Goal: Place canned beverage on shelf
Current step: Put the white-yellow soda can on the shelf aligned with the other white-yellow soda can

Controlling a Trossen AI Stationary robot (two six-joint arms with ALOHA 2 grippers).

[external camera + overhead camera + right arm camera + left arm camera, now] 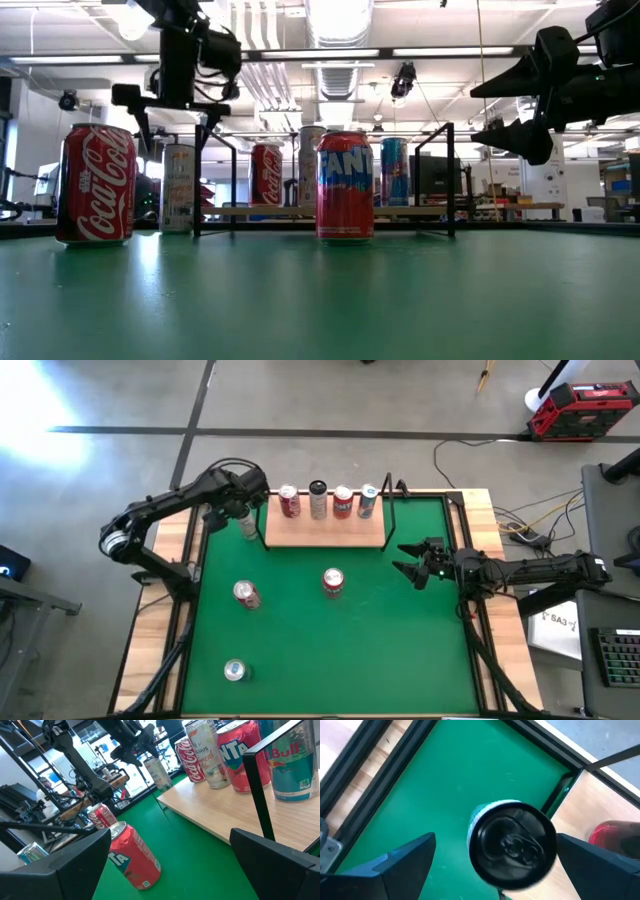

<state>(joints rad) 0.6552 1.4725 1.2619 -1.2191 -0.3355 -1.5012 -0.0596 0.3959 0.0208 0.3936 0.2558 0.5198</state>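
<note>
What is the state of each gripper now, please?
Left gripper: open, above a slim can beside the shelf, holding nothing.
Right gripper: open, holding nothing.

In the low view, a Fanta can (pixel 345 186) stood in front of the shelf (pixel 330 211), hiding part of a pale can (pixel 309 160) and most of a red one. The left arm covered much of a white can (pixel 247 526) from above. In the right wrist view, the picture's edge cut off a teal can (pixel 294 767).
</note>
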